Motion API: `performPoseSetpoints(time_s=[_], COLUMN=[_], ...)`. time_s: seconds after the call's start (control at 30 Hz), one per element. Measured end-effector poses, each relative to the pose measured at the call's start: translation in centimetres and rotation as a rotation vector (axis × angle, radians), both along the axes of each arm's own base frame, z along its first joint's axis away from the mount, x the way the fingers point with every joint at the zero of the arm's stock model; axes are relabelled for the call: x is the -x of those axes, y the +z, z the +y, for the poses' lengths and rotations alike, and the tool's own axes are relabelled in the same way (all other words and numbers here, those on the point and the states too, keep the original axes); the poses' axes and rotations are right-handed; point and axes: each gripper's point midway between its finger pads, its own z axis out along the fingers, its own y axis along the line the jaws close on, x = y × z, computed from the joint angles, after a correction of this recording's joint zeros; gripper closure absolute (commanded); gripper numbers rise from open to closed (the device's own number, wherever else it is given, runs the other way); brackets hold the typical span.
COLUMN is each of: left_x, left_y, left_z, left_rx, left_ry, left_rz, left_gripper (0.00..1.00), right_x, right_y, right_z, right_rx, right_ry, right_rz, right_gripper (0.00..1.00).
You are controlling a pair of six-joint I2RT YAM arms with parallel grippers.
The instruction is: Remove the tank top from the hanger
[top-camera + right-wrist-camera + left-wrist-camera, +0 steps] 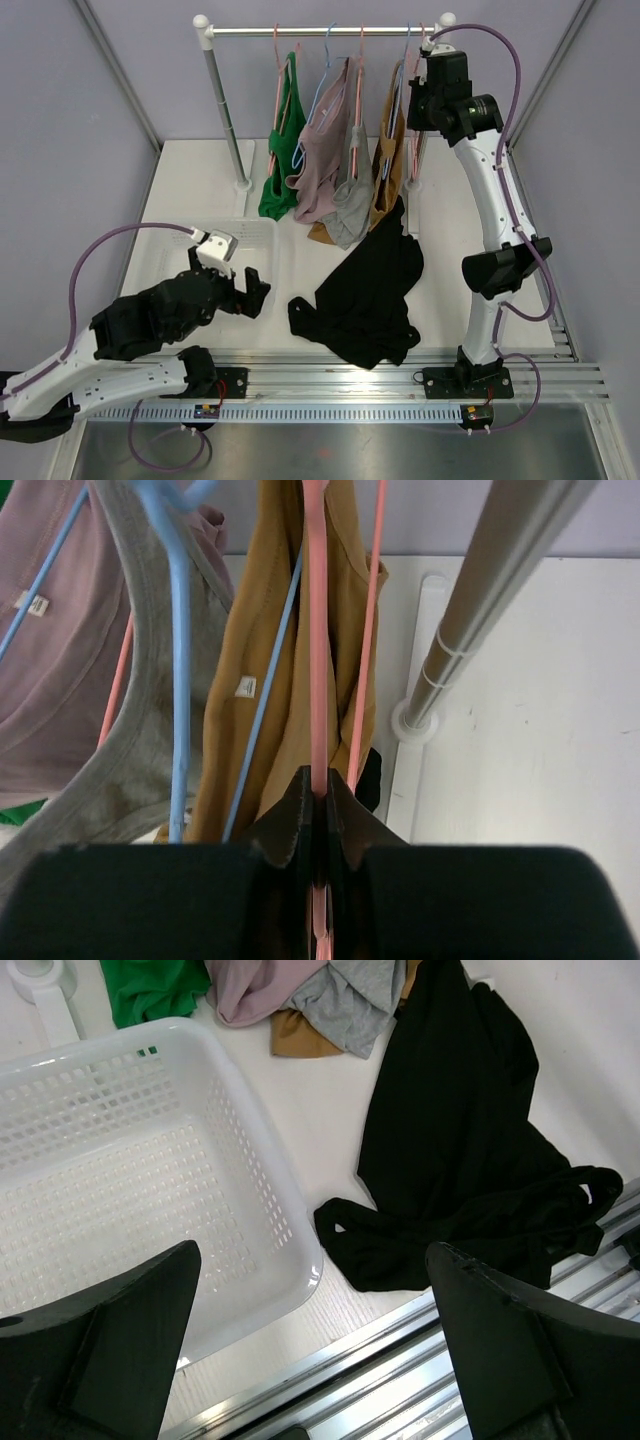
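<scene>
The white table (pixel 200 190) carries the crumpled black fabric tank top (pixel 370 290), its upper end rising toward the thin pink hanger (pixel 316 630) pinched by the right hand (pixel 318 795). A strap still snagged there might drag the hanger off its rail. The left hand (pixel 312 1260) gapes wide.

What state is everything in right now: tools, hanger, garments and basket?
left tool, open, holding nothing.
right tool, shut on the pink hanger.
pink hanger, clamped, no garment seen on it.
black tank top, off the hanger, crumpled on the table.
white basket, upright, empty.
brown top, on its hanger.
grey top, on its hanger.
mauve top, on its hanger.
green top, on its hanger.
</scene>
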Motion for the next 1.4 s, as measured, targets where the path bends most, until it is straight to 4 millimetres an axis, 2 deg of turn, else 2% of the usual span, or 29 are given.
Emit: performPoseSetpoints(time_s=[0.07, 0.13, 0.2, 0.3, 0.33, 0.43, 0.53, 0.63, 0.8, 0.93, 1.0, 1.03, 1.07, 1.1, 1.17, 1.2, 1.23, 1.4], left_x=[-0.3, -0.6, -1.0, -1.7, -1.9, -2.5, -3.0, -3.9, -5.4, -5.8, -5.7, -5.6, -5.5, -5.4, -5.6, -5.7, -5.6, -5.4], left_y=[-0.6, -1.0, -1.1, -1.3, -1.6, -2.8, -4.6, -7.3, -12.5, -17.2, -19.7, -21.0, -22.2, -23.3, -23.7, -23.7, -23.8, -23.3], left_z=[-0.7, -1.6, -3.0, -6.1, -7.3, -11.1, -15.0, -19.1, -23.8, -25.5, -26.1, -26.4, -26.6, -26.7, -27.2, -27.5, -27.6, -27.2], left_rx=[-0.031, -0.055, -0.058, -0.035, -0.032, -0.027, -0.043, -0.080, -0.163, -0.224, -0.253, -0.267, -0.281, -0.293, -0.298, -0.292, -0.287, -0.294], left_ry=[0.002, 0.002, -0.006, -0.043, -0.059, -0.113, -0.162, -0.194, -0.208, -0.205, -0.207, -0.209, -0.207, -0.201, -0.194, -0.191, -0.190, -0.172], left_rz=[0.022, 0.042, 0.055, 0.072, 0.082, 0.115, 0.150, 0.190, 0.254, 0.310, 0.352, 0.370, 0.389, 0.407, 0.399, 0.400, 0.403, 0.402], left_gripper=[0.01, 0.01, 0.01, 0.01, 0.01, 0.01, 0.01, 0.01, 0.01, 0.01, 0.11, 0.19, 0.36, 0.47, 0.65, 0.92, 1.00, 1.00], right_x=[-0.5, 0.0, 0.7, 2.0, 2.7, 5.5, 8.8, 13.4, 20.7, 24.3, 25.3, 25.5, 25.7, 25.7, 25.6, 25.6, 25.6, 25.8], right_y=[-0.8, -1.5, -1.5, -0.2, 0.5, 3.5, 6.8, 9.0, 9.1, 9.2, 8.9, 8.5, 8.0, 7.6, 7.0, 6.8, 6.8, 6.7], right_z=[0.2, 0.0, -0.2, -0.7, -1.0, -2.5, -4.0, -5.7, -7.1, -6.9, -6.6, -6.4, -6.3, -6.2, -5.9, -5.8, -5.6, -5.3], right_rx=[-0.005, -0.004, -0.001, -0.002, 0.001, 0.008, 0.000, -0.016, -0.073, -0.119, -0.131, -0.135, -0.136, -0.136, -0.137, -0.139, -0.142, -0.149], right_ry=[-0.003, -0.006, -0.007, -0.012, -0.016, -0.038, -0.062, -0.080, -0.045, 0.018, 0.044, 0.057, 0.067, 0.072, 0.084, 0.091, 0.098, 0.115], right_rz=[-0.001, 0.021, 0.033, 0.012, -0.001, -0.062, -0.142, -0.209, -0.271, -0.310, -0.314, -0.308, -0.297, -0.287, -0.269, -0.264, -0.262, -0.259], right_gripper=[0.75, 0.55, 0.41, 0.22, 0.12, 0.01, 0.01, 0.00, 0.00, 0.00, 0.00, 0.00, 0.01, 0.00, 0.01, 0.00, 0.01, 0.00])
